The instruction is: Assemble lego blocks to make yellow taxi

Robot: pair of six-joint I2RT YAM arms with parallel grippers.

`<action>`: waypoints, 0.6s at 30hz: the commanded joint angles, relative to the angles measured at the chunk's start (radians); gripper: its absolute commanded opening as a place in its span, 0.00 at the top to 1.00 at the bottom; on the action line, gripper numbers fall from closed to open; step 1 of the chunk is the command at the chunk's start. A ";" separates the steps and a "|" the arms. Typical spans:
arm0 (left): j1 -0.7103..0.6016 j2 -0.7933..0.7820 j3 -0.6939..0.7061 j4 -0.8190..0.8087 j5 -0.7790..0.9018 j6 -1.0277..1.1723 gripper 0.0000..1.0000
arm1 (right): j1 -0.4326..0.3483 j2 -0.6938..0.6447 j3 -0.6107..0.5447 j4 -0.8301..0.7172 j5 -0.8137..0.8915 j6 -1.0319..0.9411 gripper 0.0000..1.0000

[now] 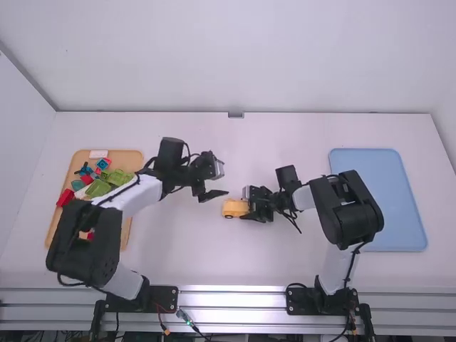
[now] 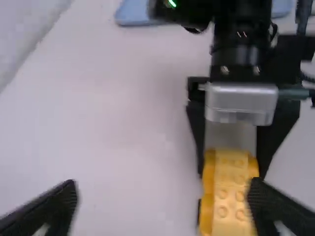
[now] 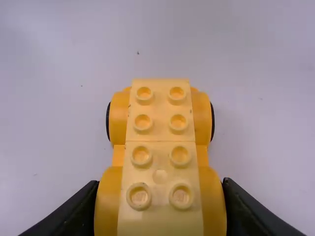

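Yellow car lies gripped within right end effector; left end effector gapes empty.

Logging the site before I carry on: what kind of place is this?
Probably a robot lab or test workcell: two arms stand at a white table walled in by plain white panels, with a wooden tray of toy blocks and a blue tray set out.

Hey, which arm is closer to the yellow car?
Right: its end effector grips the yellow car by its sides. The left end effector hangs open nearby, not touching it.
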 commanded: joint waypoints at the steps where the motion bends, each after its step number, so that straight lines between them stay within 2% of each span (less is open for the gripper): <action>1: 0.042 -0.043 0.004 -0.026 0.034 -0.006 0.01 | 0.005 0.010 0.003 -0.006 0.081 0.032 0.43; 2: 0.063 -0.057 0.004 -0.035 0.035 -0.035 0.01 | 0.006 0.010 0.003 -0.005 0.090 0.040 0.42; 3: 0.113 -0.085 0.004 -0.040 0.033 -0.143 0.01 | 0.005 0.010 0.003 -0.006 0.104 0.040 0.24; 4: 0.137 -0.095 0.004 -0.037 0.033 -0.205 0.01 | 0.005 0.010 0.004 -0.007 0.104 0.040 0.13; 7: 0.219 -0.111 0.004 -0.015 0.030 -0.377 0.01 | 0.002 0.010 0.027 -0.053 0.106 0.042 0.01; 8: 0.224 -0.111 0.004 -0.014 0.027 -0.386 0.01 | 0.001 0.010 0.032 -0.062 0.109 0.046 0.00; 9: 0.262 -0.113 0.004 -0.002 0.000 -0.489 0.01 | -0.003 0.008 0.055 -0.098 0.127 0.070 0.01; 11: 0.320 -0.113 0.004 0.035 -0.128 -0.729 0.01 | -0.005 -0.008 0.103 -0.205 0.182 0.098 0.01; 13: 0.349 -0.113 0.004 0.037 -0.227 -0.842 0.01 | -0.004 -0.029 0.147 -0.316 0.236 0.099 0.01; 15: 0.383 -0.113 0.004 0.014 -0.341 -0.888 0.01 | 0.004 -0.062 0.211 -0.465 0.317 0.099 0.01; 17: 0.396 -0.113 0.004 0.003 -0.378 -0.923 0.01 | 0.006 -0.074 0.235 -0.520 0.353 0.099 0.01; 18: 0.418 -0.114 0.014 -0.040 -0.438 -0.982 0.01 | 0.005 -0.096 0.278 -0.606 0.412 0.100 0.01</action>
